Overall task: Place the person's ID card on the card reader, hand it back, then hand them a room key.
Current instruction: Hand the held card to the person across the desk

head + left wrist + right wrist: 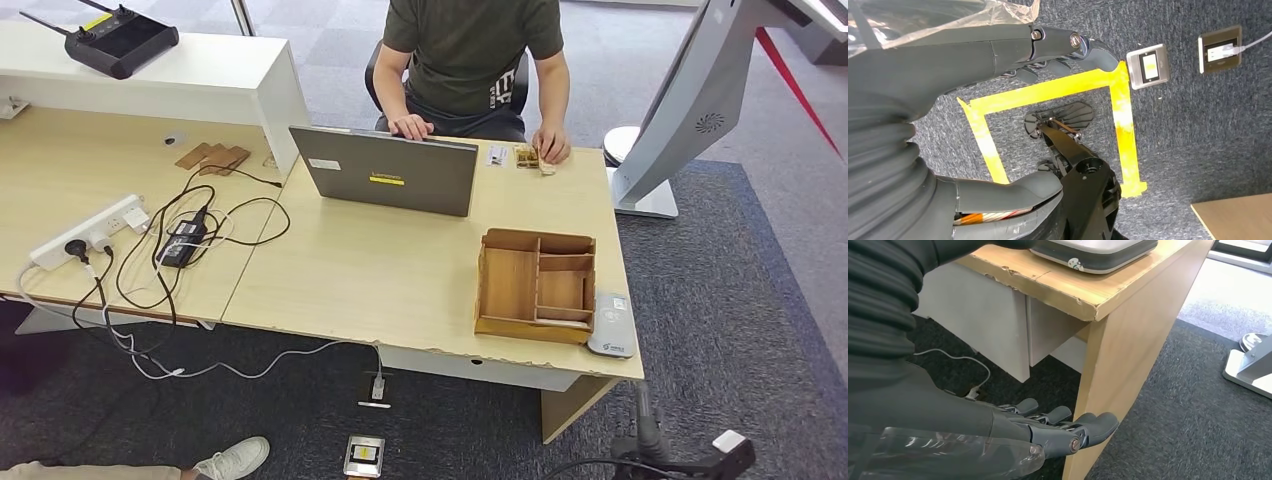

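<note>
The right hand (1048, 427) hangs low beside the near right corner of the desk, its dark, smooth fingers (1098, 424) stretched out nearly straight and slightly apart, holding nothing. A clear plastic sleeve wraps the wrist behind them. The left hand (1048, 55) hangs over the floor, fingers loosely extended and apart, thick grey thumb (1013, 187) well apart from them, also with nothing in it.

Below the left hand lies dark, nubbly carpet (1198, 130) marked with a square outline of yellow tape (1048, 90). Two metal floor sockets (1148, 65) sit just outside the tape.

Just above the right hand, the desk (400, 280) is pale wood laminate with a chipped, ragged front edge. On its near right corner rests the card reader (611, 326), a flat, rounded grey-and-white slab. Touching its left side stands an open wooden organiser (535, 285), boxy, split into several compartments; I cannot tell what lies inside.

Farther back, a grey laptop (388, 172) stands open with its lid toward us. Beyond it a person in a dark green T-shirt (470, 40) sits at the far edge, one hand on the laptop and the other hand (551, 146) resting on small cards (525, 156) at the far right of the desk; which one is the ID card I cannot tell.

To the left, a white power strip (90, 232) and a tangle of black cables (190, 250) sprawl over the wood.
</note>
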You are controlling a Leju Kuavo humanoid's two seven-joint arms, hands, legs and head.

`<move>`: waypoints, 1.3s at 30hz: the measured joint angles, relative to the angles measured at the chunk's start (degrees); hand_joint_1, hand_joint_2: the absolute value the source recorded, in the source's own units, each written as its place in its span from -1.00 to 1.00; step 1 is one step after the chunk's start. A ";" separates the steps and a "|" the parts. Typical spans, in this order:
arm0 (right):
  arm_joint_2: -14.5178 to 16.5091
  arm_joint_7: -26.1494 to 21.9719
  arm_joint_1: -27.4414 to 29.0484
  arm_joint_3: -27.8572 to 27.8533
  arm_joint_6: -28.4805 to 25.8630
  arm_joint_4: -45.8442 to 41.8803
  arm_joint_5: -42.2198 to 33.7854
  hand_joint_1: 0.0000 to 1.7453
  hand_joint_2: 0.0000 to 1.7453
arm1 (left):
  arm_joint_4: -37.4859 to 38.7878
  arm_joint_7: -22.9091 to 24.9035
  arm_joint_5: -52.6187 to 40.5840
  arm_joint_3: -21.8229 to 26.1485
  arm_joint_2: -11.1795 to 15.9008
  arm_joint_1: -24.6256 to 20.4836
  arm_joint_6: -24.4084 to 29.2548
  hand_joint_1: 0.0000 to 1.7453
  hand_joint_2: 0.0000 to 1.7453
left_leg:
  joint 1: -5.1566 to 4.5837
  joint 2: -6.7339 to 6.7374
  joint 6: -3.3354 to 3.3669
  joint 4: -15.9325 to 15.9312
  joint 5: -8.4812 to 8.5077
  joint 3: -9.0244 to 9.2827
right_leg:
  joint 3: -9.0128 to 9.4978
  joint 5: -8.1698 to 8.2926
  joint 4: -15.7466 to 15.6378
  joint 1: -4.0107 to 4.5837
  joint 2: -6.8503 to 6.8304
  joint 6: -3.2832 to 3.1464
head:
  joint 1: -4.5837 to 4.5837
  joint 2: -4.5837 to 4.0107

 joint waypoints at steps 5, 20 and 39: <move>-0.29 0.00 -0.20 0.57 -0.17 0.23 -0.02 -1.00 1.00 | 0.00 0.00 0.09 0.00 0.00 0.00 0.11 -1.00 1.00 | 0.00 0.00 0.00 0.00 0.00 0.00 | -0.01 0.00 0.00 0.00 0.00 0.00 | -0.01 0.00; -0.67 0.00 -0.35 1.54 -0.49 0.92 -0.02 -1.00 1.00 | 0.00 0.01 0.02 -0.02 0.00 0.00 0.31 -1.00 1.00 | 0.00 0.00 0.00 0.00 0.00 0.00 | -0.01 0.00 0.00 0.00 0.00 0.00 | 0.00 0.00; -1.15 0.01 -0.38 2.15 -0.77 1.45 -0.02 -1.00 1.00 | 0.00 -0.51 -1.07 -0.09 0.00 -0.01 1.01 -1.00 1.00 | 0.00 0.00 0.00 0.00 0.00 0.00 | -0.02 0.00 0.00 0.00 0.00 0.00 | 0.00 0.00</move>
